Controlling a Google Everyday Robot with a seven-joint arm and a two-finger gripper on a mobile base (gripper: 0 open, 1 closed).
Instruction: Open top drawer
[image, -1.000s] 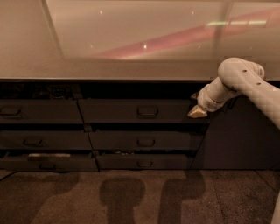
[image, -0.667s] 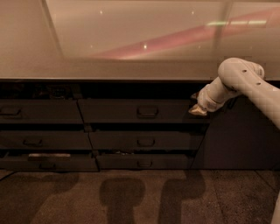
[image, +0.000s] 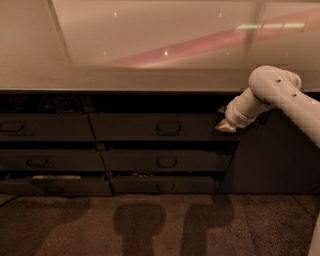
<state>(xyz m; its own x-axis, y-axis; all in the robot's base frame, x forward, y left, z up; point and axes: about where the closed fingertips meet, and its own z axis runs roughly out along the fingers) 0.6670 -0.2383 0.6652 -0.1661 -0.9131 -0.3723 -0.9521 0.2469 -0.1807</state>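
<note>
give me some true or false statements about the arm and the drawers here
1. The gripper is at the right end of the top drawer. True.
2. The gripper is on the top drawer's handle. False: the handle sits in the middle of the front, and the gripper is well to the right of it.
3. The arm comes in from the right side of the picture. True.
4. The drawers stand in one single column. False: there are two columns side by side, three drawers high.
5. Something pale shows along the top of the bottom left drawer. True.
</note>
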